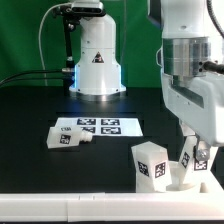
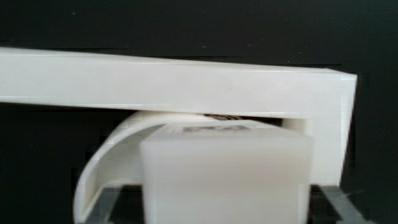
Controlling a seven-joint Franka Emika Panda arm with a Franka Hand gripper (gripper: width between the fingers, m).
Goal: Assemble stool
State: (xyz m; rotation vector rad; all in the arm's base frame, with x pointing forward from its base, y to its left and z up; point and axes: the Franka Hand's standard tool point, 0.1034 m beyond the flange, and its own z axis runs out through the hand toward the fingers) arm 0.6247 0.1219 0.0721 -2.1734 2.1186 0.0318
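The hand (image 1: 192, 158) pinches a chunky leg (image 2: 224, 178) upright at the round seat (image 2: 114, 152), well to the exterior view's right of the marker board (image 1: 100, 125). The seat sits against the corner rail (image 2: 178, 75). A second leg (image 1: 150, 163) stands nearer the board, and whether it is socketed I cannot tell. A third leg (image 1: 68, 137) lies loose on the tabletop (image 1: 40, 100) at the board's near left corner. Most of the assembly looks to be left.

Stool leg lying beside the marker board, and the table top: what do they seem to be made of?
Stool leg: probably hard plastic, matt white. Its faces look even and opaque, with printed black-and-white tags.
Table top: a black matt surface, perhaps cloth or a coated board. Hardly any shine shows, so this stays open.
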